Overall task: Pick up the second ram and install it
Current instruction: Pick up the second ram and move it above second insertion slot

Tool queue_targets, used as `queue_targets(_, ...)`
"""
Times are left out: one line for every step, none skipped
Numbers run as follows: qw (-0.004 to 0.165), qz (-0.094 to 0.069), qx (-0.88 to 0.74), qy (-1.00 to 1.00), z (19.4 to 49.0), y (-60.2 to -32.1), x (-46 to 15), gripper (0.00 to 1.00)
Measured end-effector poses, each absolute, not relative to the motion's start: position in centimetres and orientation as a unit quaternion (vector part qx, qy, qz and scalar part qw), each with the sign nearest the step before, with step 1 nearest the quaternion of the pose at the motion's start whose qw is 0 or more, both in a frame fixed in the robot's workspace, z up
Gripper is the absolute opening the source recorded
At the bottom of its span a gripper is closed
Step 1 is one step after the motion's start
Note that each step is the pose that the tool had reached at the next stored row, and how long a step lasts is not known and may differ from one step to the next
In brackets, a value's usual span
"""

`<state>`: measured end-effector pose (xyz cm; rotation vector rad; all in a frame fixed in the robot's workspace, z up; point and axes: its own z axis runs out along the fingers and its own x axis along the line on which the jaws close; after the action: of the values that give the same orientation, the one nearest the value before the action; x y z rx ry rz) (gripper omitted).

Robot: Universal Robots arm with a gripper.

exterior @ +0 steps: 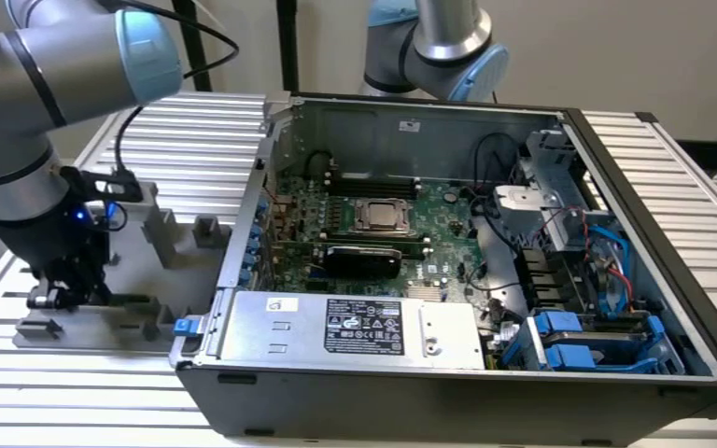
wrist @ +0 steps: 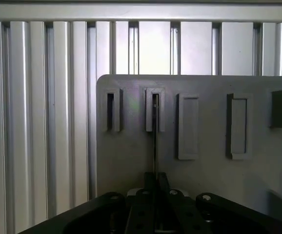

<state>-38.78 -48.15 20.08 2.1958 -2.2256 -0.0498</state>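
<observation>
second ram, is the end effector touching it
Touching. The wrist view shows the second ram edge-on, its near end clamped in the end effector with no gap on either side.

An open computer case (exterior: 458, 401) sits on the slatted metal table (exterior: 197, 121), its green motherboard (exterior: 446, 210), silver processor socket (exterior: 384, 215), labelled power supply (exterior: 352, 327) and blue drive brackets (exterior: 570, 341) exposed. A grey slotted fixture plate (wrist: 131, 146) lies near the table's edge at the exterior view's left.
</observation>
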Motion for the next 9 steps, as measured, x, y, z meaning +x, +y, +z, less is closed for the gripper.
queue_targets(0.007, -0.016, 0.702, -0.712, 20.3, -48.1, -38.8, 0.00)
queue_targets(0.007, -0.016, 0.702, -0.712, 20.5, -48.1, -38.8, 0.00)
queue_targets(0.007, -0.016, 0.702, -0.712, 20.8, -48.1, -38.8, 0.00)
queue_targets(0.007, -0.016, 0.702, -0.712, 21.0, -48.1, -38.8, 0.00)
queue_targets(0.007, -0.016, 0.702, -0.712, 21.4, -48.1, -38.8, 0.00)
queue_targets(0.008, -0.016, 0.702, -0.712, 21.7, -48.1, -38.8, 0.00)
queue_targets(0.008, -0.016, 0.702, -0.712, 22.1, -48.1, -38.8, 0.00)
queue_targets(0.008, -0.016, 0.702, -0.712, 22.6, -48.1, -38.8, 0.00)
queue_targets(0.008, -0.016, 0.702, -0.712, 23.1, -48.1, -38.8, 0.00)
